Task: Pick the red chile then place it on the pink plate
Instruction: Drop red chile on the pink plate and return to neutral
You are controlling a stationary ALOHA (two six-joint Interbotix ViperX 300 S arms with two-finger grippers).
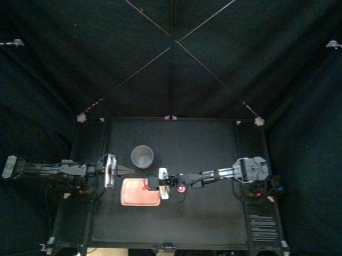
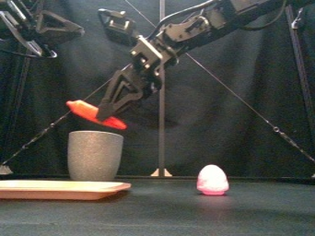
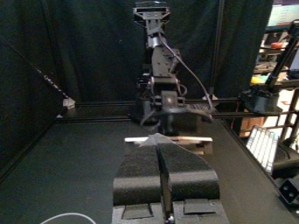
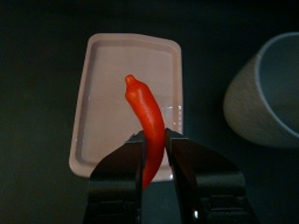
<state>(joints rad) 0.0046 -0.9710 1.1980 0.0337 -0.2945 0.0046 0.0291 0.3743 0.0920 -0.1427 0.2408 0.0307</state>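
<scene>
Where the red chile (image 2: 96, 112) is: in the air, well above the table and touching nothing but the jaws that carry it.
Right gripper (image 2: 118, 105): pinching the chile towards its thinner end, one jaw on each side. The thicker end reaches out free past the jaws, so the toy can drop cleanly once they part.
Pink tray (image 1: 138, 196): flat and bare at the table's left front. In the right wrist view the chile's whole length lies over it, so the carry looks lined up with the target.
Height: the chile hangs above the rim of the tall grey speckled cup (image 2: 95, 155). That is probably clearance, kept so neither toy nor jaws clip the cup on the way across.
Cup's place: upright just behind the tray, near enough to matter on the way down.
Pink and white rounded toy (image 2: 213, 180): on the table right of the tray, apart from it and no part of this job.
Left gripper (image 3: 160, 156): jaws pressed together on nothing. Its arm rests at the table's left, out of the working arm's path.
Step in hand: picking looks done, while lowering and letting go are not yet done.
Risk: released from this height, the chile may bounce or roll off the shallow tray, so a descent close to the tray seems wise.
</scene>
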